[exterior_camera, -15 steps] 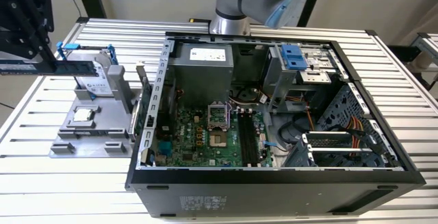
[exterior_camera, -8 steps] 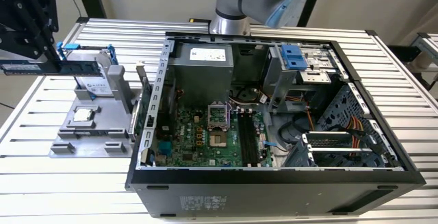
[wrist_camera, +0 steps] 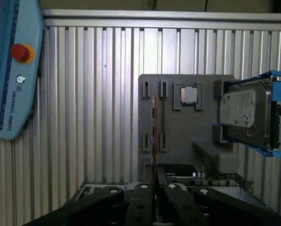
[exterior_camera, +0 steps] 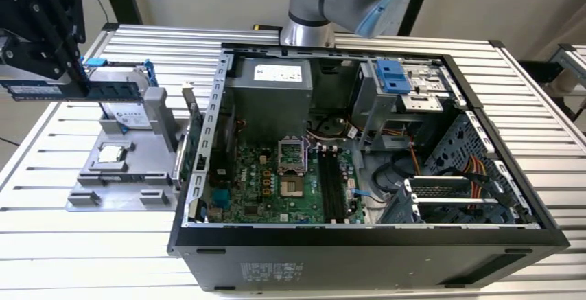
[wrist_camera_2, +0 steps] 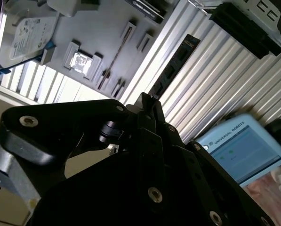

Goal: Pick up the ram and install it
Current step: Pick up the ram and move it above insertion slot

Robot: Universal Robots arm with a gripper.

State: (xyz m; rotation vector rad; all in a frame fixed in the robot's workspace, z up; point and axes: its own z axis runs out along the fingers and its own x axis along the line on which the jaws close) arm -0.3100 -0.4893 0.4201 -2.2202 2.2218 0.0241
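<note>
The ram point(exterior_camera: 55, 91), a long bluish-green stick with dark chips, hangs level above the grey holder point(exterior_camera: 92, 193) at the exterior view's left. My black gripper point(exterior_camera: 81, 80) is shut on it from above. In the first wrist view the ram point(wrist_camera: 154, 136) shows edge-on as a thin line running out from between the fingertips point(wrist_camera: 145, 190). The second wrist view has it as a dark strip point(wrist_camera_2: 175, 66) beyond my gripper point(wrist_camera_2: 148, 101). The black motherboard slots point(exterior_camera: 331, 185) lie inside the open computer case, well to the exterior view's right of the gripper.
The grey holder also carries a square silver processor point(exterior_camera: 112, 154) and a silver hard drive point(exterior_camera: 123, 108) in a blue bracket. The open case point(exterior_camera: 366, 241) stands on the slatted metal table point(exterior_camera: 55, 259). A pale blue control tablet point(wrist_camera: 8, 70) lies on the table.
</note>
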